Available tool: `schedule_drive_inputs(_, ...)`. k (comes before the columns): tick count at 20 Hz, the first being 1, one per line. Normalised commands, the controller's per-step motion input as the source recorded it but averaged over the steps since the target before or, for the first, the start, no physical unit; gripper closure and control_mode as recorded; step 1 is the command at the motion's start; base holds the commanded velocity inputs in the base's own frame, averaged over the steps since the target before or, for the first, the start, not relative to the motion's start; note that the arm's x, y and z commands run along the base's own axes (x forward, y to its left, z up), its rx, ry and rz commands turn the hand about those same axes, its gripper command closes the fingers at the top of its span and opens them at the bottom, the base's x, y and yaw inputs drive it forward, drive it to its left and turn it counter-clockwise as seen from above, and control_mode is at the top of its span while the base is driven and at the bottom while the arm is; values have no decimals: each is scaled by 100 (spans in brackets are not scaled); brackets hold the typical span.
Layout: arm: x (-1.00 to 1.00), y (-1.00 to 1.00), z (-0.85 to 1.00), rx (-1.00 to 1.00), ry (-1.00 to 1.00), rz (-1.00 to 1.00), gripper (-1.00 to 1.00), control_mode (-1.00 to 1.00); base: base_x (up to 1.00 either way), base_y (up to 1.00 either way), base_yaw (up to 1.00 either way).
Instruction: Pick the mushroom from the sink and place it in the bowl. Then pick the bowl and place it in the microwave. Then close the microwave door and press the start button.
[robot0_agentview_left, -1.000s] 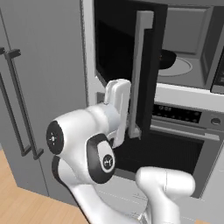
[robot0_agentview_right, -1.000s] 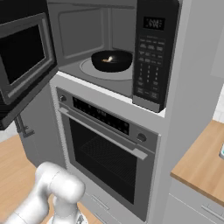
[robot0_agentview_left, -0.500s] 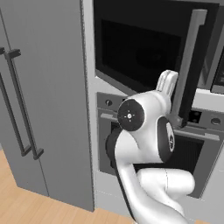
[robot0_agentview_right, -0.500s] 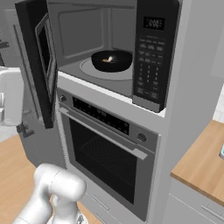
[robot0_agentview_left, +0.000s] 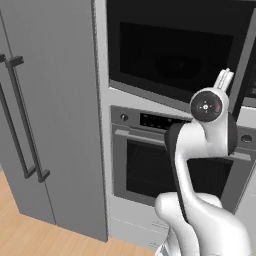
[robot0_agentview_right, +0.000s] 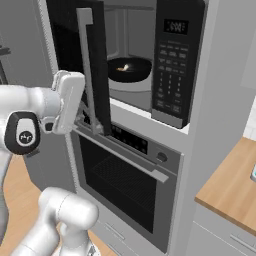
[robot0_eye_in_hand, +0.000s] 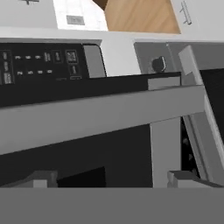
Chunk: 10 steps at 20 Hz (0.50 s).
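The black bowl sits on the turntable inside the microwave, with the small tan mushroom lying in it. The microwave door stands partly swung in, its edge towards the right base view; in the left base view its dark window faces me. My gripper presses against the door's outer face near its lower edge. In the hand view the gripper is open, both fingertips wide apart with the door's grey frame right ahead. The keypad panel is at the microwave's right.
An oven with a bar handle sits directly below the microwave. A tall grey fridge with long handles stands to the left. A wooden counter lies at the right. My own arm rises in front of the oven.
The microwave door has swung from wide open to partly open. My hand has travelled right with it, staying against its outer face.
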Motion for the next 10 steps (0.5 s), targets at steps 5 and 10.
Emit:
schedule_drive_inputs(5, 72, -16, 11, 8, -7, 2, -100, -100, 0, 0, 0)
schedule_drive_inputs(10, 67, -5, 18, 6, -4, 6, -100, -100, 0, 0, 0)
